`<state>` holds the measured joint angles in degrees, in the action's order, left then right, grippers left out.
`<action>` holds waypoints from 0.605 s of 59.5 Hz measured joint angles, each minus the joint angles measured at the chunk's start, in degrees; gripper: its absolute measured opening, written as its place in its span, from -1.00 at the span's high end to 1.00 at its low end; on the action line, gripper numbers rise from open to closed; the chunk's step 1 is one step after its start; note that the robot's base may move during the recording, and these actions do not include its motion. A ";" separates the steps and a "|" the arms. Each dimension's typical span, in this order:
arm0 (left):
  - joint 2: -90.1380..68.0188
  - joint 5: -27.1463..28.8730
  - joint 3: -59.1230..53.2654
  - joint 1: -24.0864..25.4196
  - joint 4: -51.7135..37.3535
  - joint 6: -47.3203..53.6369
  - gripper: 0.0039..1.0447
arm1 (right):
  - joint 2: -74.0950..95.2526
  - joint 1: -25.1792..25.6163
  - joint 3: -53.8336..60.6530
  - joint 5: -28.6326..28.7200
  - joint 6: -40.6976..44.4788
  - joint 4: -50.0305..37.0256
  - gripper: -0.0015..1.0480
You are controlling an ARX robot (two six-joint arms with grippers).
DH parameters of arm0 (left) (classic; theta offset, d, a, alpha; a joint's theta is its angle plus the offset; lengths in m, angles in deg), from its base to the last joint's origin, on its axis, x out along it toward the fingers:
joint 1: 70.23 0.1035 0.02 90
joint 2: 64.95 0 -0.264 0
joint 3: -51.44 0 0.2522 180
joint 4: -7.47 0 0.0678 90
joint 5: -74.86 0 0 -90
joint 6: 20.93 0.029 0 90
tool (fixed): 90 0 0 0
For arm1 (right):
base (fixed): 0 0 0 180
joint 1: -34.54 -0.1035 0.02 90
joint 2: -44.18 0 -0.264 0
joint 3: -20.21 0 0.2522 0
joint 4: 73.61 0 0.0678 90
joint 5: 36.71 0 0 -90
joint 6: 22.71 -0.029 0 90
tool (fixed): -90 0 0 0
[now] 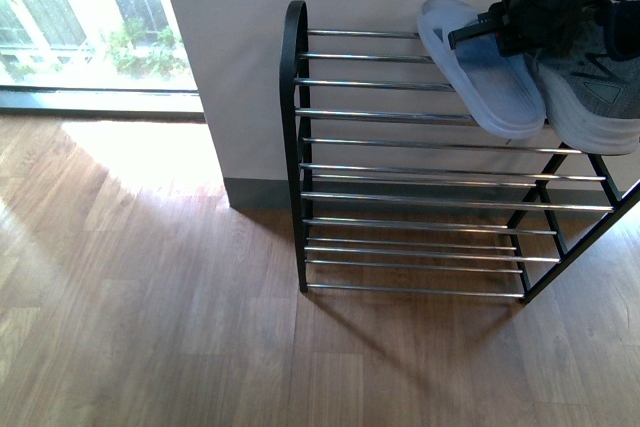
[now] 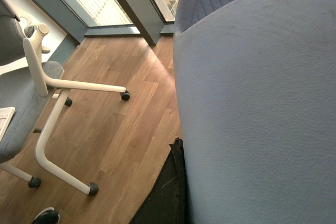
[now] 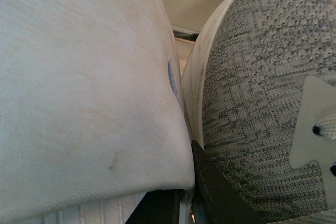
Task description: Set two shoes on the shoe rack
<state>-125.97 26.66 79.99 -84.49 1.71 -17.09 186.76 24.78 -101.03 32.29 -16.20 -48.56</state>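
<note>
On the shoe rack point(image 1: 400, 115) top tier, a pale blue slide point(image 1: 480, 72) lies beside the grey sneaker point(image 1: 590, 97), long axes running front to back. My right end effector point(image 1: 505, 27) hangs directly above them; I cannot tell its opening. The left holds another slide point(image 2: 262, 108), apparently.

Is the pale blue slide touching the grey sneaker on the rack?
Touching. In the right wrist view the slide presses against the white sole edge of the sneaker, with no gap along their shared edge.
</note>
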 joint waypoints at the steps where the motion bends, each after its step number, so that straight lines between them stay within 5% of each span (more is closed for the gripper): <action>1: 0.00 0.00 0.00 0.00 0.00 0.02 0.97 | 0.00 0.00 0.00 -0.13 -0.15 0.04 0.97; 17: 0.00 0.00 0.00 0.00 0.00 0.02 0.97 | -2.34 0.11 1.38 5.11 -8.39 3.28 0.25; 27: 0.00 0.00 0.00 0.00 0.00 0.02 0.97 | -13.70 -0.13 11.32 12.11 -12.04 1.57 -0.28; 36: 0.00 0.00 0.00 0.02 0.00 0.00 0.97 | -25.79 0.13 18.25 11.85 -11.37 -0.39 -0.71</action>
<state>-125.97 26.66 79.99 -84.47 1.71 -17.09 160.97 24.91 -82.78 44.14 -27.57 -48.95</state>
